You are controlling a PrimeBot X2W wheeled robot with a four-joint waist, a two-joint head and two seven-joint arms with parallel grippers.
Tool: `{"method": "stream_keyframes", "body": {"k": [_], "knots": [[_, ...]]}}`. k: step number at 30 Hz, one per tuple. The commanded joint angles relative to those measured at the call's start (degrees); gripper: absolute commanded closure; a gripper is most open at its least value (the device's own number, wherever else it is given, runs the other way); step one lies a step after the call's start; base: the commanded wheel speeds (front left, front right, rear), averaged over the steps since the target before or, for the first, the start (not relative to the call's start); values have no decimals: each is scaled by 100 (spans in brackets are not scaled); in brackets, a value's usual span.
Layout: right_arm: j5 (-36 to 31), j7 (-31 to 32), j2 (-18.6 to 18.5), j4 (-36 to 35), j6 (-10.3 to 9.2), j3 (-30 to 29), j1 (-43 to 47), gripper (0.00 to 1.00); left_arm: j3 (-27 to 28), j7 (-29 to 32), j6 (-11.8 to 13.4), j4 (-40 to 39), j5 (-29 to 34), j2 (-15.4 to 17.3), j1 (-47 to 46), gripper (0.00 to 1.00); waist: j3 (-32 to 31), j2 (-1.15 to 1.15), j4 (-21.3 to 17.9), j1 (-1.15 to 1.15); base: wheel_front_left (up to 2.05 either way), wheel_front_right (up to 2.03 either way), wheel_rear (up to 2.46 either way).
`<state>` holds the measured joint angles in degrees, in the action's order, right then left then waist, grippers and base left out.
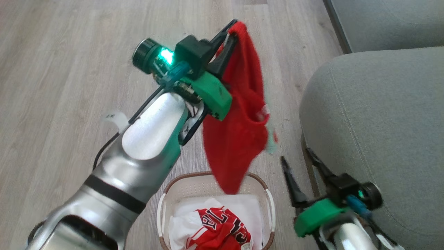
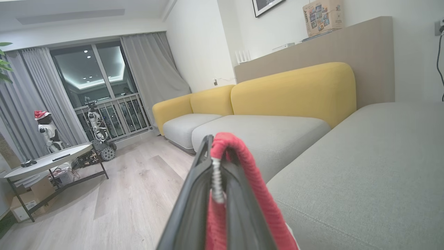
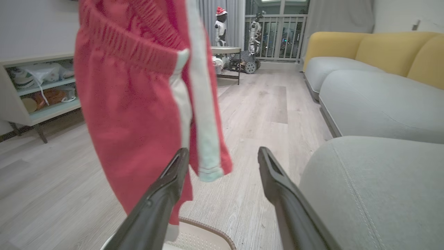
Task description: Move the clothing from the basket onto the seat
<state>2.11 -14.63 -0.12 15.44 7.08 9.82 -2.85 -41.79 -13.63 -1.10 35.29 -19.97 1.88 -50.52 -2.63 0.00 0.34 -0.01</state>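
The left gripper (image 1: 230,29) is raised high over the floor (image 1: 69,86), its two fingers pressed nearly together on the gathered waistband of a pair of red shorts (image 1: 239,139). In the left wrist view the band folds over the tip of one finger (image 2: 197,180), with a white cord pinched between the two. The shorts hang straight down from the grip, a white stripe running down one side. Their lowest point sits over the far side of the basket (image 1: 173,184); whether it clears the rim cannot be told.

The right gripper (image 1: 295,155) hangs low just beside the basket's right side, its fingers spread wide and holding nothing. In its own view the shorts' hem hangs just past one fingertip (image 3: 182,152).

Inside the basket lie a red jersey (image 1: 218,229) with black-and-white lettering and a white cloth (image 1: 242,205).

The seat (image 1: 374,121) lies to the right of both grippers. Its rounded corner and stitched seam are near the right gripper, and its broad top is bare fabric. A strip of floor separates the hanging shorts from the seat's edge. Further off, the left wrist view shows a yellow backrest (image 2: 295,90) behind the cushions and a low table (image 2: 45,161) well apart across the floor. A shelf (image 3: 34,86) stands along the opposite wall.
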Motion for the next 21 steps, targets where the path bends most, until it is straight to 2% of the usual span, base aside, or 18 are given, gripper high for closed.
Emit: {"method": "stream_keyframes", "body": {"k": [1,10,20,21], "knots": [[-48,-37,-14,-100,41,259,-400,0,93,5,69,-213,-109,100,-463,100,-1,0,31,1,0,0,0],[39,-37,-328,554,41,857,-1224,0,-738,-16,410,-477,-828,100,-898,100,-26,0,199,1,0,0,0],[426,-37,-516,1421,41,1870,-2114,0,-1413,-91,745,-647,-1367,100,-1164,100,-62,0,284,1,0,0,0],[475,-37,-513,1489,41,1948,-2179,9,-1458,-97,768,-644,-1407,100,-1178,100,-64,0,291,1,0,0,0]]}}
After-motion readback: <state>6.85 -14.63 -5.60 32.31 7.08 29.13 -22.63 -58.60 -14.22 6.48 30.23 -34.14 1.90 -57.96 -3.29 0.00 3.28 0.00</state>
